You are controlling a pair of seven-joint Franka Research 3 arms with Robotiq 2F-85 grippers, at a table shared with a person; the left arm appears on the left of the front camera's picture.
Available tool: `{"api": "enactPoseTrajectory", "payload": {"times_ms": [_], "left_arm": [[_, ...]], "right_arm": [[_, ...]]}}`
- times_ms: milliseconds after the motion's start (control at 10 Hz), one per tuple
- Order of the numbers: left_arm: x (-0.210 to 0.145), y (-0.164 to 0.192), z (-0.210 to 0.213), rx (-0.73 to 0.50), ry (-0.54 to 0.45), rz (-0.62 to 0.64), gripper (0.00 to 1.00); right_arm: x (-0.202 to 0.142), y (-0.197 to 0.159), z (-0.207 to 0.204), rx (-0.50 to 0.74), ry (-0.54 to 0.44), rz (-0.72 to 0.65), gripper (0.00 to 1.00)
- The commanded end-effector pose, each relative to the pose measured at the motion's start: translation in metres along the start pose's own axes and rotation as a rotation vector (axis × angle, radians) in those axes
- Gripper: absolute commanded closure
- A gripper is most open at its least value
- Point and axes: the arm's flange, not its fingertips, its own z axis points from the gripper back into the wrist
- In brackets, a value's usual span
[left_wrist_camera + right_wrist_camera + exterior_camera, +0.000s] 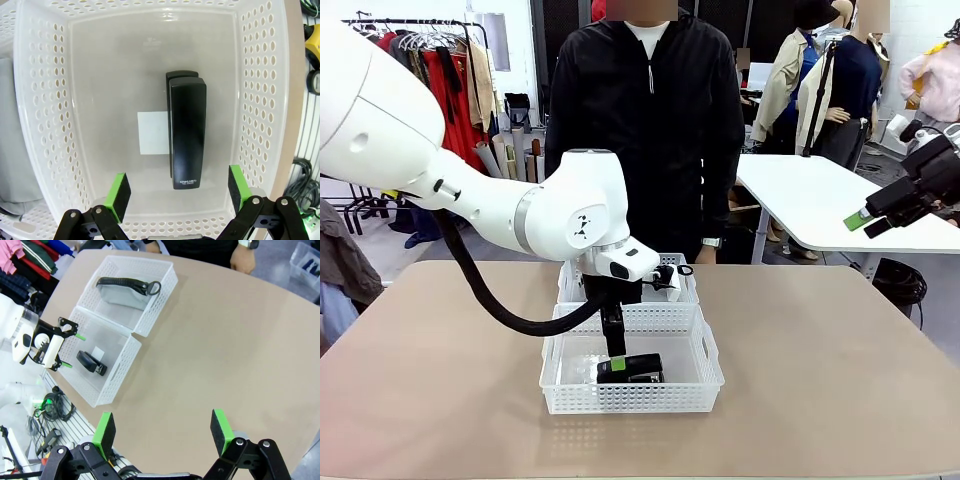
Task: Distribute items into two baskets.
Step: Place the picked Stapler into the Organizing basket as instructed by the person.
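Below the left gripper [175,192], black stapler [186,132] lies flat on the floor of the near white basket [45,125], beside a white paper square [152,132]. Jaws spread wide, nothing held, green pads [119,192] flanking the stapler's near end without touching. Beyond that basket, touching it, second white basket [162,277] holds the grey zip pouch [122,292]. Right gripper [162,432] hangs high over bare tan table [225,350], well apart from both baskets, jaws released, empty. Person [650,120] stands at the far edge.
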Motion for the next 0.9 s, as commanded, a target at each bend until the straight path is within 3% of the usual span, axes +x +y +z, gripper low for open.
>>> {"api": "enactPoseTrajectory", "payload": {"times_ms": [0,300,600,800], "left_arm": [[0.001,0.0,0.002,0.007,-0.004,-0.002,0.0],[-0.011,0.009,0.015,0.021,-0.03,0.03,0.0],[-0.05,0.026,0.068,0.02,-0.134,0.111,0.0],[-0.088,0.028,0.107,0.06,-0.268,0.188,0.0]], "right_arm": [[0.0,0.001,0.001,0.002,-0.004,0.001,0.0],[0.0,0.001,0.001,0.002,-0.004,0.001,0.0],[0.0,0.001,0.001,0.002,-0.004,0.001,0.0],[0.0,0.001,0.001,0.002,-0.004,0.001,0.0]]}}
